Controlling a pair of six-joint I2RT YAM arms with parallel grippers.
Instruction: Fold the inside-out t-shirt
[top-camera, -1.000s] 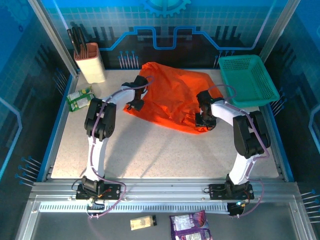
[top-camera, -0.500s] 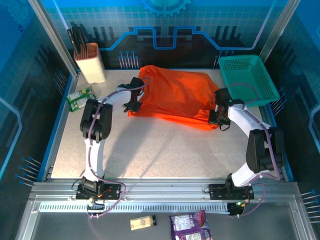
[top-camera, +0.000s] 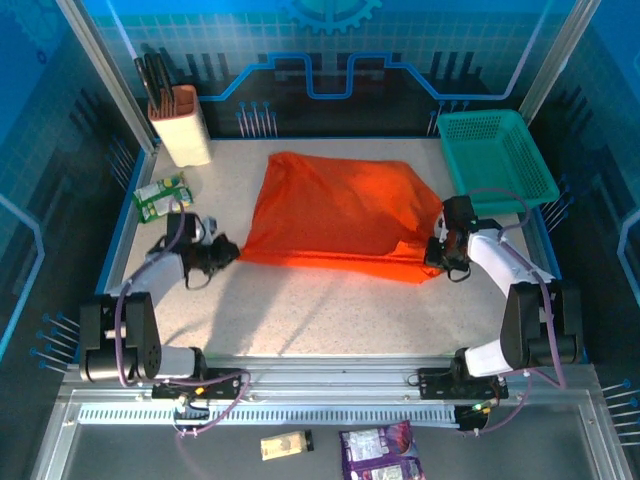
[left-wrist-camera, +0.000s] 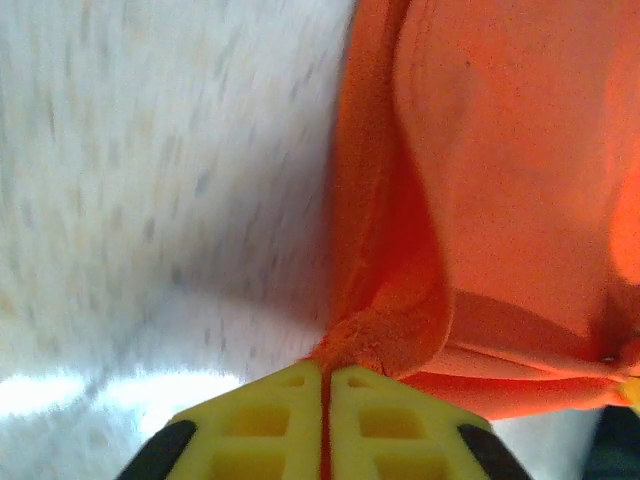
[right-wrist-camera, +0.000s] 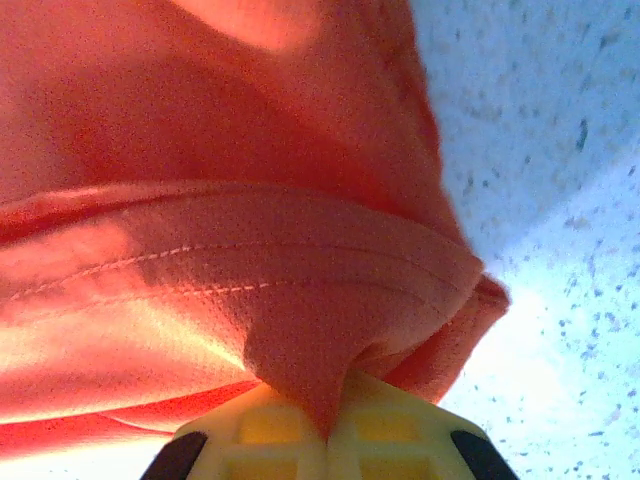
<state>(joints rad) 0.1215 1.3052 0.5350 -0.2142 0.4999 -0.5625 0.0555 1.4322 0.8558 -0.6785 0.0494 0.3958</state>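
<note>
The orange-red t-shirt (top-camera: 335, 210) lies spread across the middle of the speckled counter (top-camera: 330, 310), toward the far side. It is soft and thin, with a stitched hem bunching at its near corners. The left gripper (left-wrist-camera: 325, 370) and right gripper (right-wrist-camera: 325, 415) each have yellow jaws pinched shut on one corner. The step likely goes best if both pull outward evenly and low, so the hem flattens without slipping free.
</note>
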